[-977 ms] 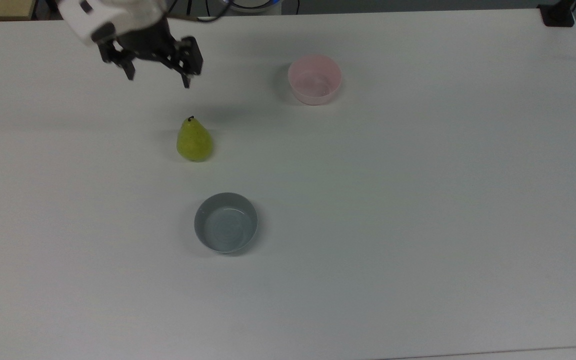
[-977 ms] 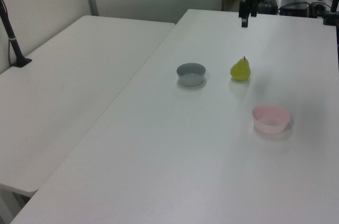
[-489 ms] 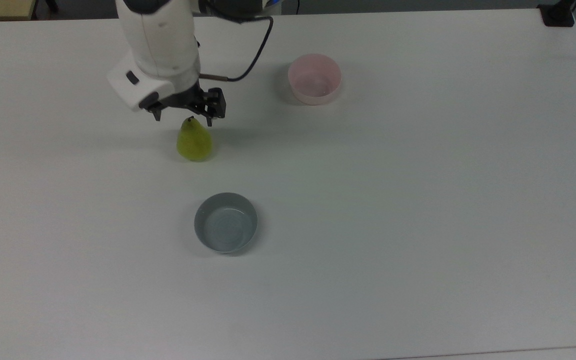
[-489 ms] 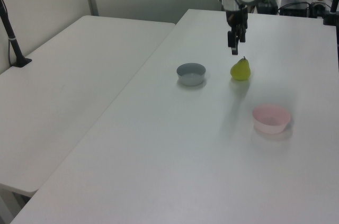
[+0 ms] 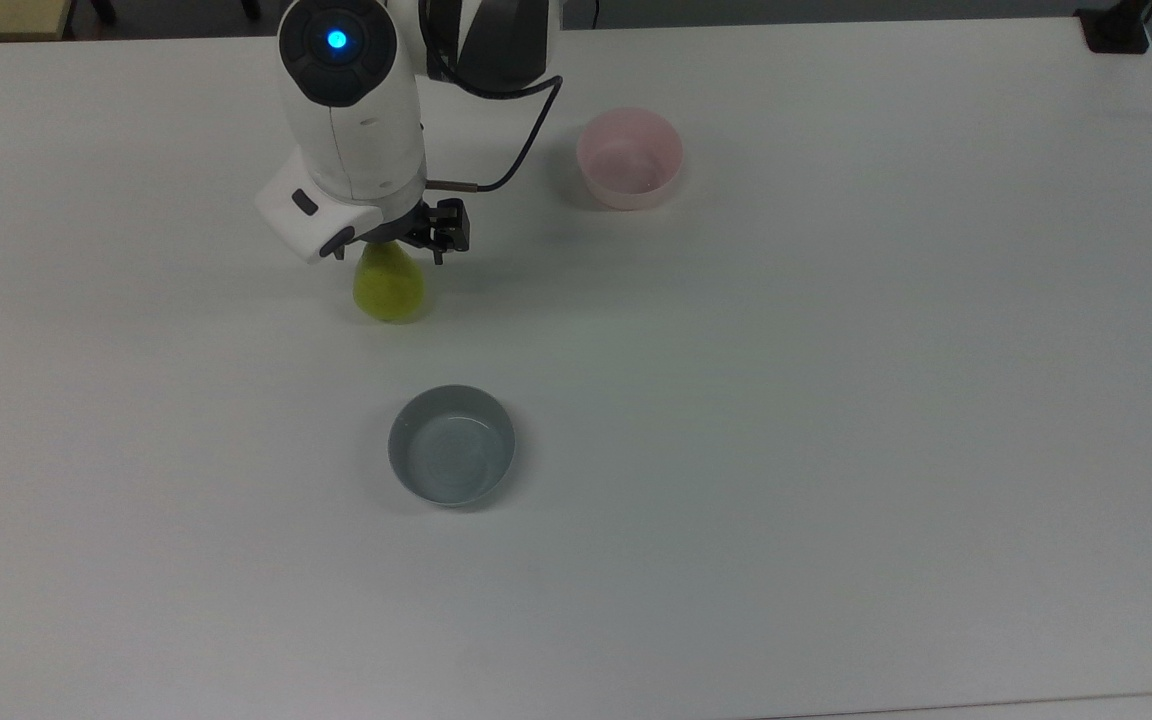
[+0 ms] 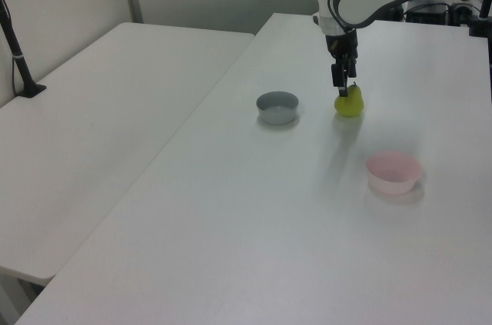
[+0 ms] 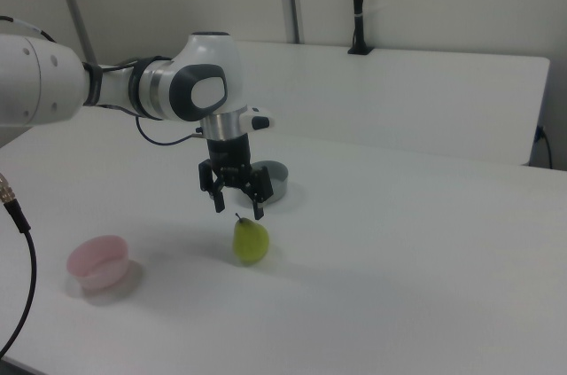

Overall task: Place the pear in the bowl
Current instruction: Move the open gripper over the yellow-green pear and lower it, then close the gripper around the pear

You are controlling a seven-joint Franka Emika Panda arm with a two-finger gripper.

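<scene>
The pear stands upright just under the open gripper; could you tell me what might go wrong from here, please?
1. The pear stands upright on its base with its narrow top toward the gripper; a slightly off-centre descent could tip it over.
2. Its tapered top gives the open fingers little to hold, so a high grasp might slip.
3. The grey-blue bowl looks nearer the pear than the pink bowl, so the wrong bowl could be chosen.

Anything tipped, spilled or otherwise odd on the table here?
Nothing stands out. The pear stands upright under the open gripper; the pink bowl and grey bowl sit upright and empty.
</scene>
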